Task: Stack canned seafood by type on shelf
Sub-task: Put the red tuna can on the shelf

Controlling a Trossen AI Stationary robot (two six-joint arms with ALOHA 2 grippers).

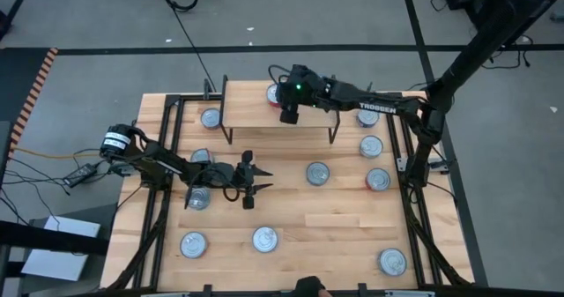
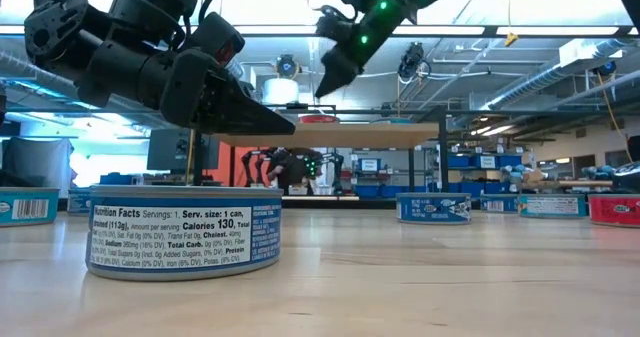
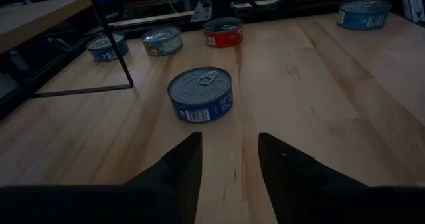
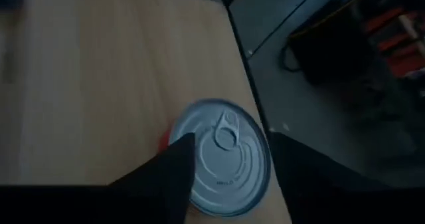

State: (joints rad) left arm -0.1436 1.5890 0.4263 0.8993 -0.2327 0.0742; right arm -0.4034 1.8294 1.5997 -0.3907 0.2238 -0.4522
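One red-sided tin (image 4: 222, 159) sits on its base on the shelf's light wood plank (image 1: 308, 103), near the far edge. My right gripper (image 4: 232, 139) hovers above it, open, slanting down, a finger on either side of the silver top; in the low view it (image 2: 330, 82) stands clear above the tin (image 2: 318, 119). My left gripper (image 3: 229, 157) is open and low over the table's middle (image 1: 251, 181), pointing toward the right edge at a blue tin (image 3: 200, 94).
Other tins are scattered over the slatted tabletop: three along the right side (image 1: 371, 145), some on the left (image 1: 198, 198), three near the front (image 1: 264, 238). One blue tin (image 2: 183, 232) stands close to the low camera. The shelf's black legs (image 3: 109, 44) stand beside my left gripper's path.
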